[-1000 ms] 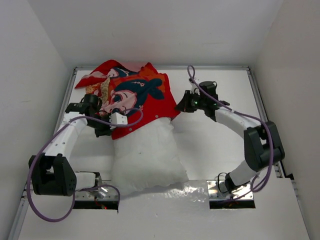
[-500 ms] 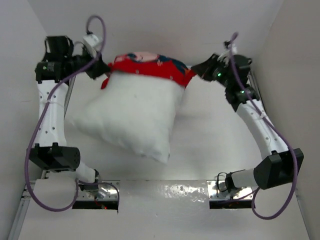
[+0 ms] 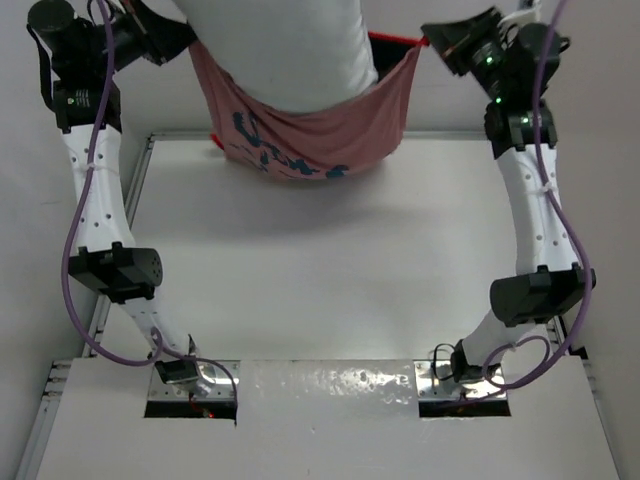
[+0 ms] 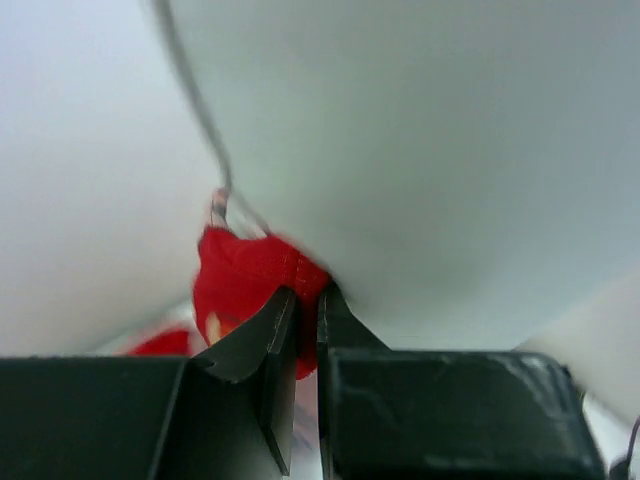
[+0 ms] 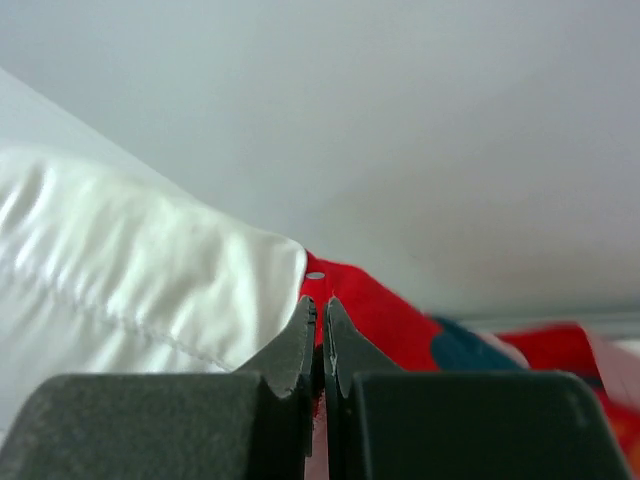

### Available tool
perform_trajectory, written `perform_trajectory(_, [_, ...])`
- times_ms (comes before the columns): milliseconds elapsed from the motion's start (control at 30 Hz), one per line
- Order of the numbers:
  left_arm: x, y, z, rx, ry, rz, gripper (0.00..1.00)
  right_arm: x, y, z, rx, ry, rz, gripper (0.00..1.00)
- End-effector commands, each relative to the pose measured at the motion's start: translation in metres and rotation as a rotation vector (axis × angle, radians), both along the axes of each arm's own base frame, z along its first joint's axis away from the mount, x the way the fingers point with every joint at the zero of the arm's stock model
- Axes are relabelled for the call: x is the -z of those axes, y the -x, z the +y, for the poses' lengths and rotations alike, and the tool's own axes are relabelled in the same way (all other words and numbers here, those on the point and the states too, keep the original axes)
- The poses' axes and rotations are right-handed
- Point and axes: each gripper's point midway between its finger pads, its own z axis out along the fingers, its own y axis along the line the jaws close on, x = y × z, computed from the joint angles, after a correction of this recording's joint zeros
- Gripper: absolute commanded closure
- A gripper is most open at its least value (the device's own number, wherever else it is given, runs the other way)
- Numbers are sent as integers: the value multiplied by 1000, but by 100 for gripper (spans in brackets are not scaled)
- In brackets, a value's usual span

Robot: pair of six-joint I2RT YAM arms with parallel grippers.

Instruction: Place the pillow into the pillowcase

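Observation:
Both arms are raised high and hold the pillowcase (image 3: 305,140) stretched between them above the table. It hangs as a sack, its pale pink inside with dark lettering facing the camera. The white pillow (image 3: 290,50) sits in its open mouth and runs out of the top of the view. My left gripper (image 3: 185,38) is shut on the red hem (image 4: 245,275) at the left corner, next to the pillow (image 4: 430,150). My right gripper (image 3: 432,42) is shut on the red hem (image 5: 370,310) at the right corner, with the pillow (image 5: 120,280) just beside it.
The white table (image 3: 330,270) lies below, walled in by white panels on three sides, with a metal rail (image 3: 140,170) along its left edge. The arm bases (image 3: 190,375) sit at the near edge.
Both arms have lifted the pillowcase and pillow from the table to well above it. The pillow, hanging out below half a second ago, now sits in the case, whose pink inside shows.

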Motion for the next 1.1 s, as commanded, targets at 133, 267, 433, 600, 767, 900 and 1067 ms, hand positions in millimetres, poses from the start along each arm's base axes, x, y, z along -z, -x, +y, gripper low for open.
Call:
perform_trajectory(133, [-137,95,-12,61,113,-413,100,-161,92,-22,77,-109,-396,100])
perform_trajectory(267, [-146,98,-8,14,72,-503,100,-138,85,-24,102,-82,-338,100])
perform_trajectory(433, [-149,109,-13,-3,5,-545,100,-155,97,-36,190,48,-340,100])
perform_trajectory(600, [-111,79,-3,-39,-24,-465,100,-33,67,-15,95,108,-78,100])
perform_trajectory(767, [-203,172,-19,-84,-84,-888,100,-170,111,-29,186,112,-384,100])
perform_trajectory(900, [-87,100,-15,-66,-187,-471,100,-43,115,-33,196,84,-208,100])
perform_trajectory(1067, [-87,113,-46,56,-202,-540,100,-28,76,-1,52,222,-81,100])
